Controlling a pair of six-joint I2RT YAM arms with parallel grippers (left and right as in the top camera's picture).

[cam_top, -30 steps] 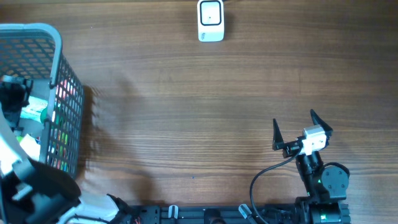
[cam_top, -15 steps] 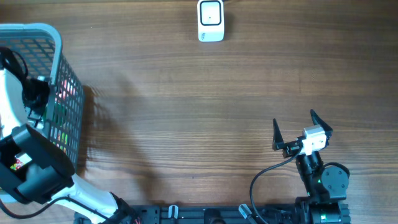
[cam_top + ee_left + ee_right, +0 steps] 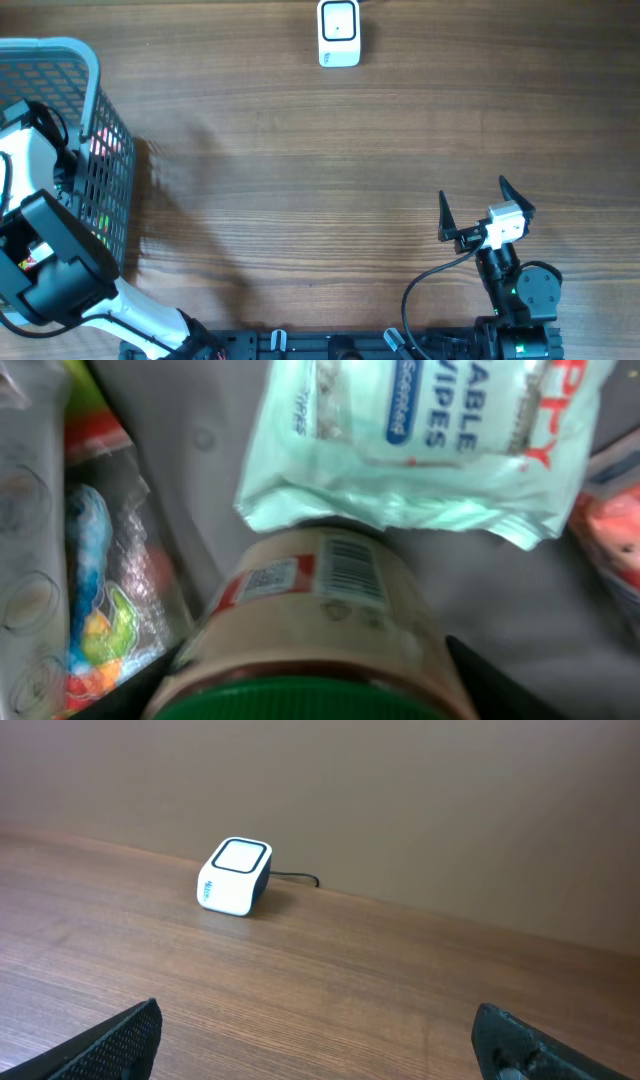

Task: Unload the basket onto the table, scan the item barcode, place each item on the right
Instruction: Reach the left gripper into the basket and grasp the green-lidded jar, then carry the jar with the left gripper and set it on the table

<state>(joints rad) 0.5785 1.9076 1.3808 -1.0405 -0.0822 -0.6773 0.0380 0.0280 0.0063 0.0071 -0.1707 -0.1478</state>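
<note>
A jar [image 3: 320, 610] with a beige label and a green lid lies in the grey mesh basket [image 3: 92, 70]; a barcode [image 3: 350, 565] shows on its label. My left gripper [image 3: 315, 660] is down inside the basket and closing on the jar, with a dark finger [image 3: 130, 695] at each side near the lid. The white scanner [image 3: 339, 33] stands at the table's far edge and also shows as the scanner [image 3: 235, 877] in the right wrist view. My right gripper [image 3: 472, 192] is open and holds nothing, well above the table at the front right.
A pale green wipes packet [image 3: 420, 440] lies just beyond the jar, partly over its far end. A colourful bubble-wrapped packet [image 3: 95, 610] sits to the jar's left. The basket stands at the table's left edge.
My left arm has reached deeper into the basket and its jaws have narrowed onto the jar. The right arm has not moved.
</note>
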